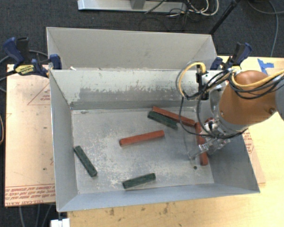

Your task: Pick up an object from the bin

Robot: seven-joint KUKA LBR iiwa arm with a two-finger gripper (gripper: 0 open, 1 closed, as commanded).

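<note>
Red bar [204, 159] at claw [200, 151], scuffed grey bin [123, 86], dark carpet [33, 8] outside

This is looking like a robotics lab rather than a home or a shop. A grey metal bin [61, 126] is standing with dark carpet [19, 13] showing around it, and a robot arm [248, 103] under an orange cover, with looped wrist cables [183, 79] hanging off it, is leaning in from the right. Black floor cables [201, 4] are trailing behind the bin, beside the flat metal foot of a stand [128, 3]. Plain red bars [142, 138] and dark green bars [138, 181] are lying scattered inside
</note>
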